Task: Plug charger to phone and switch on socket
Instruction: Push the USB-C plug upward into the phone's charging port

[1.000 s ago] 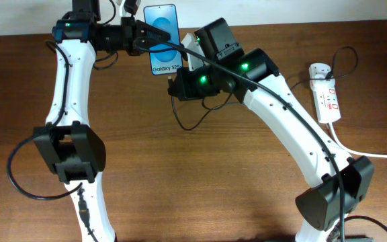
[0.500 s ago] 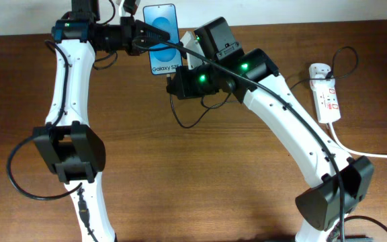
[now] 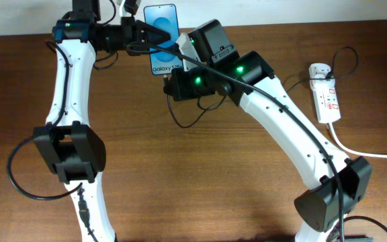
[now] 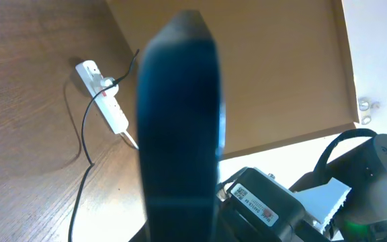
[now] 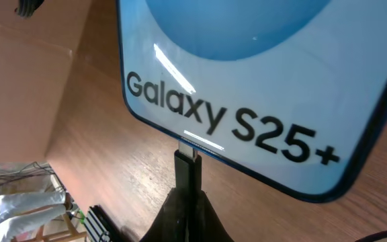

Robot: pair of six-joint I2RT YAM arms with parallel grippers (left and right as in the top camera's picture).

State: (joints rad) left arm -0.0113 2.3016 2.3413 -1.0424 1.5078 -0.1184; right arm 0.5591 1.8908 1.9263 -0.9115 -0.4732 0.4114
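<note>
The phone [image 3: 161, 17] is sitting up at the middle of the bench's [image 3: 200, 175] far edge. Its long axis is running from the far edge toward the near edge, and the end with the dark text is facing the near edge. The left pincer [image 3: 142, 38] is reaching in from the left-edge side and appears to be clenched on the phone's long side. In the left wrist view the phone is showing only as a dark, blurred slab seen edge-on.

The right pincer [image 5: 185, 205] is grasping the charger [image 5: 188, 165] just behind its silver plug tip. It is coming at the phone from the near-edge side, so the right arm is the one working the port end. In the right wrist view the plug is standing square to the phone's lower edge, in line with the long axis, and its tip is touching that edge at the middle. Whether it is fully seated cannot be told. Judging from this, the move in hand is a short straight push along the phone's long axis toward the far edge.

The slack cable [image 3: 180, 117] is looping over the bench below the right pincer.

The socket [image 3: 326, 97] is lying well apart near the right edge, lengthwise from far to near, and is carrying the white adapter [image 3: 318, 69] at its far end. Its switch position is too small to read.
</note>
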